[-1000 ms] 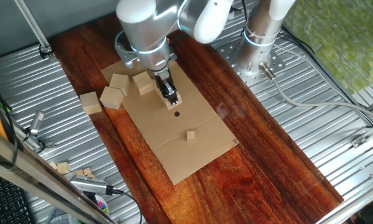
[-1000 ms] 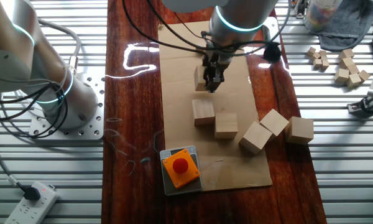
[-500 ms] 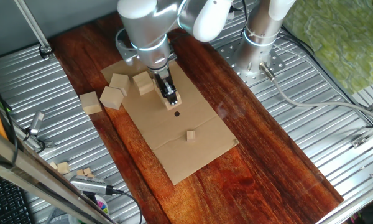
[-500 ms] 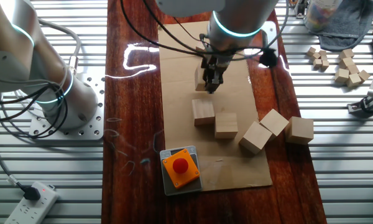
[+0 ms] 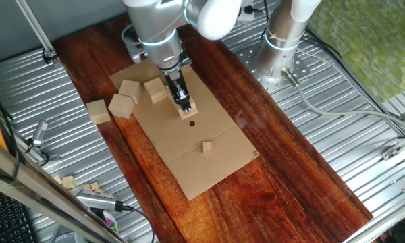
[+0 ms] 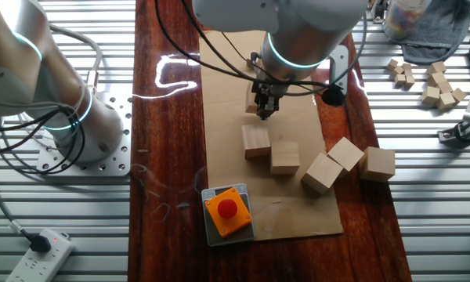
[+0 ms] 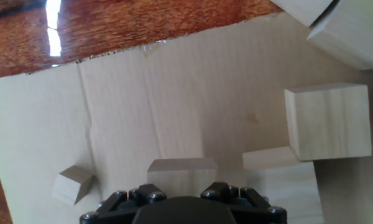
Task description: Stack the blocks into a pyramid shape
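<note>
Pincer (image 6: 263,110) stands at one block (image 6: 253,100) on the cardboard sheet (image 6: 294,207); whether it grips the block cannot be told. Risk: a shallow hold lets it twist or drop when lifted.

Count: six blocks (five others beyond the pincer), one tiny cube (image 5: 207,146), one orange box (image 6: 227,211).

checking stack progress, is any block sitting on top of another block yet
No, in the other fixed view the loose blocks all rest singly on the cardboard sheet or the wooden board, some touching side by side.
</note>
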Motion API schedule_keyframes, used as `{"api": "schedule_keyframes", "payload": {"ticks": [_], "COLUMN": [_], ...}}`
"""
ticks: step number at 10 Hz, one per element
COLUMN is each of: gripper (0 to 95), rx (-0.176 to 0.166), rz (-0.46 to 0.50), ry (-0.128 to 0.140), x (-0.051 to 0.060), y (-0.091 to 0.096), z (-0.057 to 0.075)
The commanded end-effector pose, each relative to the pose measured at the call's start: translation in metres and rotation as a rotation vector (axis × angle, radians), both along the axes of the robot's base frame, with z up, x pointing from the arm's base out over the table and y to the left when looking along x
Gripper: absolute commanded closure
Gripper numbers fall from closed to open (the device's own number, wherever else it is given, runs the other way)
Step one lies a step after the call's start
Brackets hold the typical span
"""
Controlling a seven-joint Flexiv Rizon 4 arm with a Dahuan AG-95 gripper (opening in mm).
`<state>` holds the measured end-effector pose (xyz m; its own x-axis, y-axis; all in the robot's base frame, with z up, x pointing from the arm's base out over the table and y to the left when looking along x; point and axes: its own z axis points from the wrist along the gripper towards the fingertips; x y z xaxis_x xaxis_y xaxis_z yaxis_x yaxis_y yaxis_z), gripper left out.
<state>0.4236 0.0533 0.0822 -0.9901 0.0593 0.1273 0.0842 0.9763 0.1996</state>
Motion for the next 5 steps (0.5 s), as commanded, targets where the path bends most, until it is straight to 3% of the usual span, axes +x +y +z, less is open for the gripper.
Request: {"api": "schedule_keyframes", "payload": {"ticks": [1,3,5], "gripper": [95.0,95.0,95.0], "rx": [-0.003,-0.006,-0.012], "rz": [0.008,-0.010,-0.019], "ry": [-0.009,-0.004,-0.001], "x": [-0.0015,-0.0015,0.0063], "y": [-0.0004,-0.0004,0.0047], "z": [0.0008,0.0008,0.0024]}}
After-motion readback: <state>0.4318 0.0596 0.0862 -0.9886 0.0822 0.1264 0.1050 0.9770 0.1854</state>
